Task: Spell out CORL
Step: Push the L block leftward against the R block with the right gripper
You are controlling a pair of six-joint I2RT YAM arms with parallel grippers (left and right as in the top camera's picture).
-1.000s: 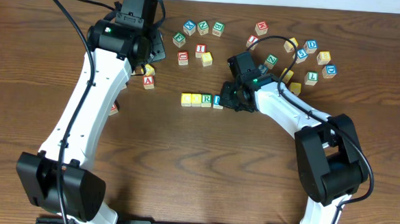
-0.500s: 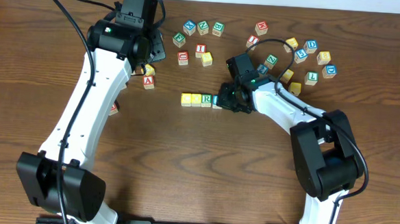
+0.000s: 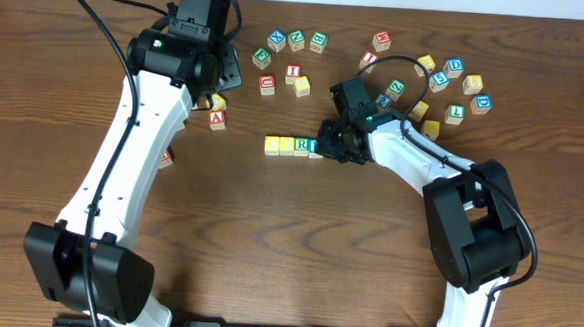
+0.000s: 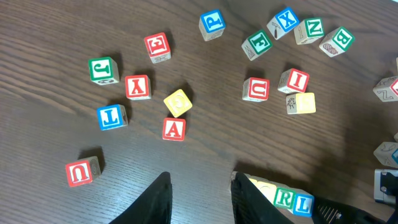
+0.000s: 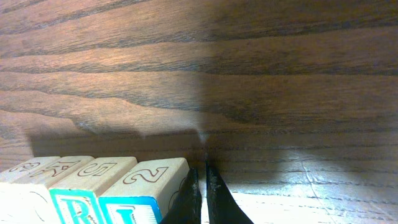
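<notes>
Overhead: the right fingers (image 3: 326, 145), clenched on nothing, have slid left over the last second. They now sit against the L cube (image 3: 317, 148) at the right end of the row (image 3: 287, 145), near the middle of the counter (image 3: 268, 242). L looks nudged closer in line with the R cube (image 3: 302, 145). The left arm has not moved.

Left wrist: the left fingers (image 4: 160, 199) stand partly released and grasp nothing, above bare wood just near of the A cube (image 4: 174, 129). The row's R and L show at lower right.

Right wrist: the fingers are pressed together, and their tips touch L's right face. The four cubes sit flush.

The word looks finished; probably only backing away without dragging L remains.
</notes>
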